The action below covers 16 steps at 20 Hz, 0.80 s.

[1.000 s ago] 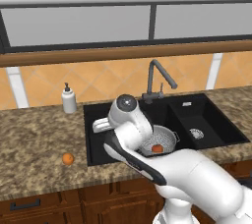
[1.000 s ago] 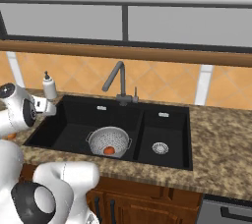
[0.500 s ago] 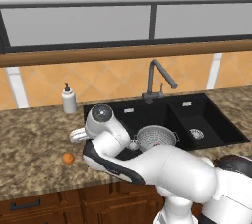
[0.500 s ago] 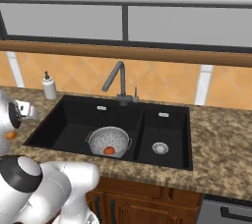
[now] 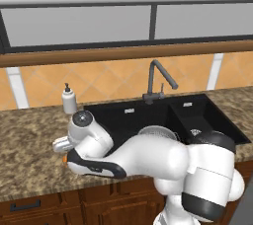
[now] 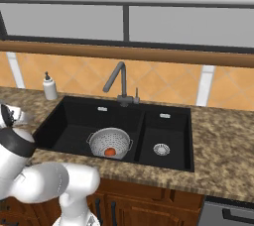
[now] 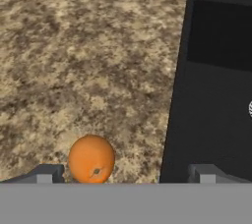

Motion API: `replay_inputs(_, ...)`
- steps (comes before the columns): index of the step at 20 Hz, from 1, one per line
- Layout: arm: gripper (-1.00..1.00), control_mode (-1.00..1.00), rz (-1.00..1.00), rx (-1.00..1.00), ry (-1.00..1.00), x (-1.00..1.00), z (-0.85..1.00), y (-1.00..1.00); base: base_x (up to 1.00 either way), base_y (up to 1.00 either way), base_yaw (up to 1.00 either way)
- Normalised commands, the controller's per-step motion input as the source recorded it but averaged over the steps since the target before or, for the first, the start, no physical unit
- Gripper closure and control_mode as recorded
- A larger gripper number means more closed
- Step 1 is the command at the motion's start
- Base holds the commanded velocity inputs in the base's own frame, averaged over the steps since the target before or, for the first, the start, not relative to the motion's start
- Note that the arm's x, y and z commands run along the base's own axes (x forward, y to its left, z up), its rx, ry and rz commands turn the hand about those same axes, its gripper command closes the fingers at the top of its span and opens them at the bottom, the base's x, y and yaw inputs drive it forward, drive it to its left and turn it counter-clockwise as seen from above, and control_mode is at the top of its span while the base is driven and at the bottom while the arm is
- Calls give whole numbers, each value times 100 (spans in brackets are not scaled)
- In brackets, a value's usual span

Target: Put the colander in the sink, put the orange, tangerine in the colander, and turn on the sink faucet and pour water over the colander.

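Observation:
The silvery perforated colander [image 6: 110, 141] sits in the larger left basin of the black sink [image 6: 74, 121], with one round orange-coloured fruit [image 6: 110, 151] inside it. A second orange-coloured fruit [image 7: 91, 158] lies on the granite counter left of the sink; which is the orange and which the tangerine I cannot tell. My gripper [image 7: 125, 175] hangs open well above that fruit, which is still far below the fingers, left of their middle in the hand view. The dark faucet [image 6: 119, 82] stands behind the sink, with no stream at its spout. My arm hides part of the colander [image 5: 157, 131] in the left base view.
A white soap dispenser [image 5: 69, 100] stands on the counter behind the fruit, at the sink's back left corner. The sink's left rim [image 7: 174, 95] runs just right of the fruit. Speckled granite counter [image 7: 74, 61] spreads to the left and behind.
My arm has swung left from over the sink to the counter beside it, and the gripper is now well above the loose fruit. The colander and its fruit have stayed put.

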Motion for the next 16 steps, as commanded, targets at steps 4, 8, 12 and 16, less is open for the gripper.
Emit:
replay_inputs(4,-100,-100,0,0,5,0,-34,38,0,0,0)
replay_inputs(8,-100,-100,0,0,6,0,-39,31,0,0,0)
replay_inputs(12,-100,-100,0,0,4,-1,-36,26,0,0,0)
replay_inputs(16,-100,-100,0,0,2,-3,-37,3,0,0,0)
